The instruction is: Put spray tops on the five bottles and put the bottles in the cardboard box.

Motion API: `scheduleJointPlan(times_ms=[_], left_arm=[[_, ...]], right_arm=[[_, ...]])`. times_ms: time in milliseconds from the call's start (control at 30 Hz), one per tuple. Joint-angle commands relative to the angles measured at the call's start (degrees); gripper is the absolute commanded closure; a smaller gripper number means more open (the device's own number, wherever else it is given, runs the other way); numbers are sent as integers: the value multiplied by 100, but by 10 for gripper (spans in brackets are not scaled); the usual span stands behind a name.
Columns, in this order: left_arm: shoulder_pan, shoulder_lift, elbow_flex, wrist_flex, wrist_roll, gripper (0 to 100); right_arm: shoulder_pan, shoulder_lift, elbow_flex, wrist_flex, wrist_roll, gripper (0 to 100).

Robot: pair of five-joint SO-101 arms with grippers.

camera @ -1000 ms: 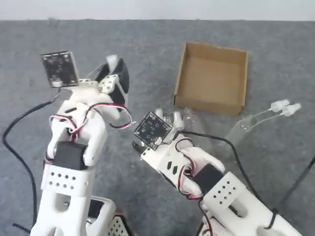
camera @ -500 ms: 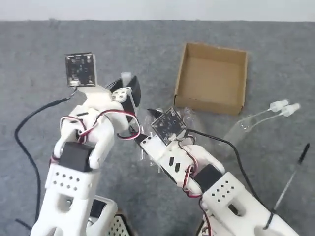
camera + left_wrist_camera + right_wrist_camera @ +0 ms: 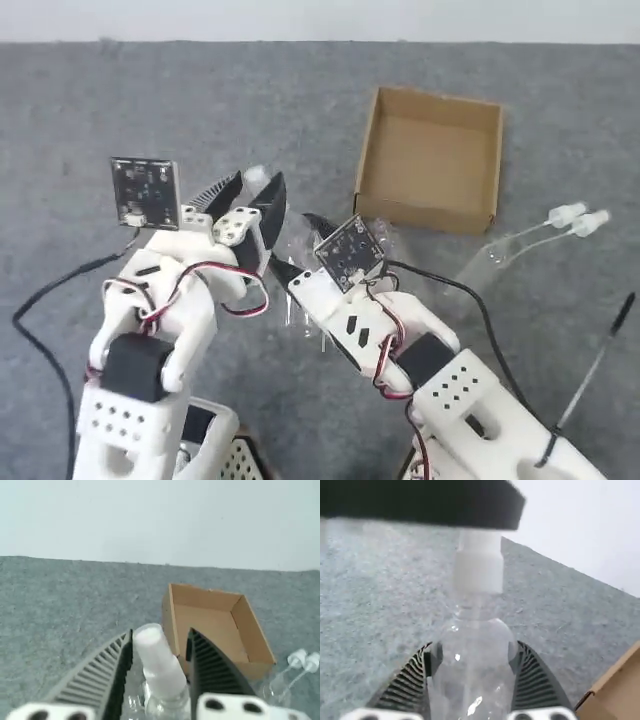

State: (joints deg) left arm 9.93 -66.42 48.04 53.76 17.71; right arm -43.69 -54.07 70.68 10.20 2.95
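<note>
1. The right gripper [image 3: 472, 651] is clamped round a clear bottle [image 3: 470, 630], held up between the two arms.
2. The left gripper [image 3: 160, 636], jaws opening and letting go of a white spray top [image 3: 159, 662], has swung in over the last second. The top now sits at the bottle's neck, so the bottle is already capped.
3. Beyond, the cardboard box [image 3: 430, 150] waits with no bottle in it.

Table [image 3: 150, 100]: mottled grey. Cardboard box [image 3: 430, 160]: plain brown. Bottle [image 3: 470, 675]: clear. Spray top [image 3: 157, 657]: white. Left gripper [image 3: 160, 635] and right gripper [image 3: 472, 647]: black, ribbed. Arms [image 3: 150, 330]: white. Camera board [image 3: 146, 192]: dark.
</note>
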Motion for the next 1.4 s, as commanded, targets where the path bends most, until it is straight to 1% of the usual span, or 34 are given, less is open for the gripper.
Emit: scheduleJointPlan(times_ms=[0, 200, 300, 433, 533, 700, 1100, 1233, 1367], left_arm=[[-202, -167, -778, 352, -316, 837], [-1266, -202, -813, 404, -334, 837], [-1486, -202, -637, 440, -316, 840], [-1407, -202, -31, 255, -26, 839], [-1415, -185, 409, -114, -176, 839], [-1380, -193, 945, -615, -185, 838], [-818, -193, 954, -651, -211, 837], [-422, -193, 945, -651, -510, 837], [-299, -202, 936, -651, -571, 837]], right_arm=[[66, -163, -44, -145, -53, 993], [198, -163, -53, -136, -53, 993], [426, -224, -70, -136, -62, 993], [505, -224, -79, -136, -53, 993], [409, -224, -79, 119, -44, 993], [215, -224, -273, 655, -44, 993], [171, -224, -237, 716, -35, 993], [171, -224, -229, 716, -35, 993], [180, -224, -229, 716, -35, 993]])
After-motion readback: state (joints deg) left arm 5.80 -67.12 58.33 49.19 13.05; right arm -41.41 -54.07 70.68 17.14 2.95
